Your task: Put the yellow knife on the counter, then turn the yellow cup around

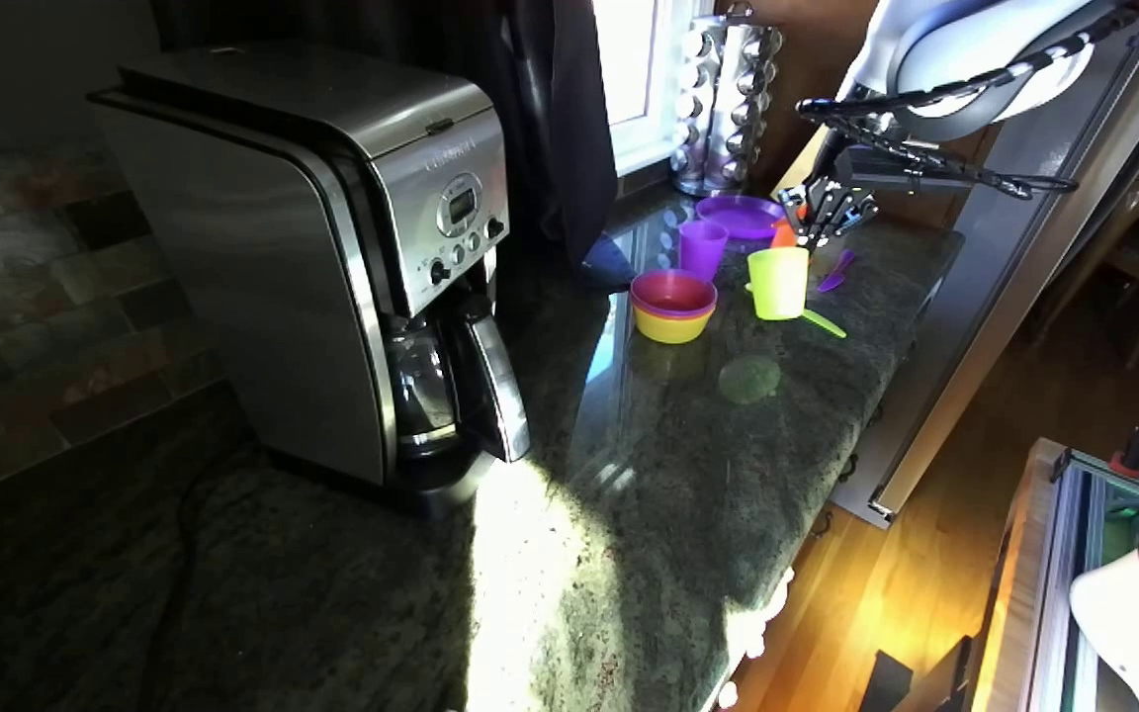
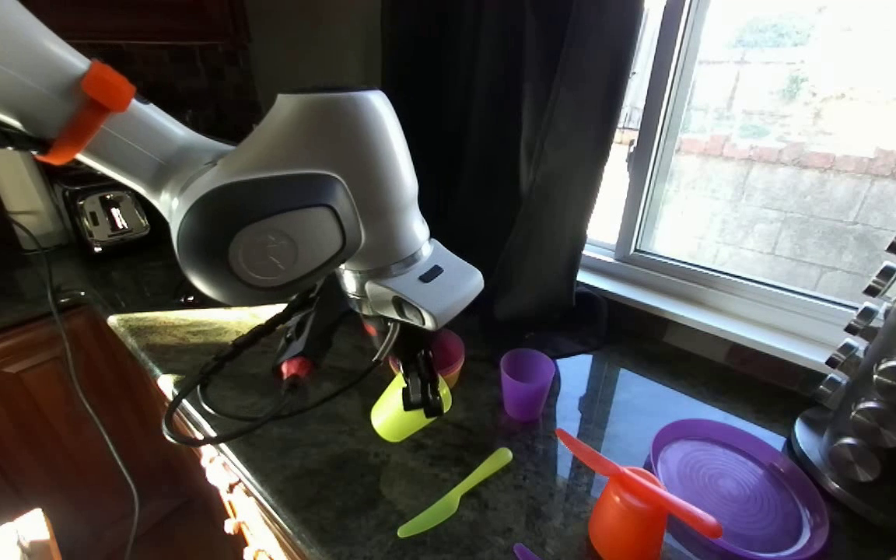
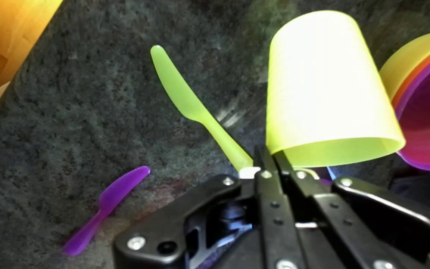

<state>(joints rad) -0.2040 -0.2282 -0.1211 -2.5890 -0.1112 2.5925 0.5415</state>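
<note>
The yellow knife [image 2: 454, 495] lies flat on the dark speckled counter [image 2: 339, 474]; it also shows in the wrist view [image 3: 187, 99] and partly behind the cup in an exterior view [image 1: 825, 323]. My gripper [image 3: 273, 154] is shut on the rim wall of the yellow cup [image 3: 323, 86], one finger outside and one inside. The cup is tilted in an exterior view [image 2: 400, 412], its open rim toward the gripper and its base pointing down and away. It appears held above the counter, with a greenish reflection below it. The knife's handle end is hidden behind the gripper in the wrist view.
Stacked bowls [image 1: 672, 307] stand close beside the cup. A purple cup [image 2: 526, 384], an orange cup [image 2: 625, 517] with an orange knife across it, a purple plate [image 2: 813, 517] and a purple knife [image 3: 106, 209] are nearby. A coffee maker [image 1: 303, 277] and spice rack [image 1: 723, 109] stand on the counter.
</note>
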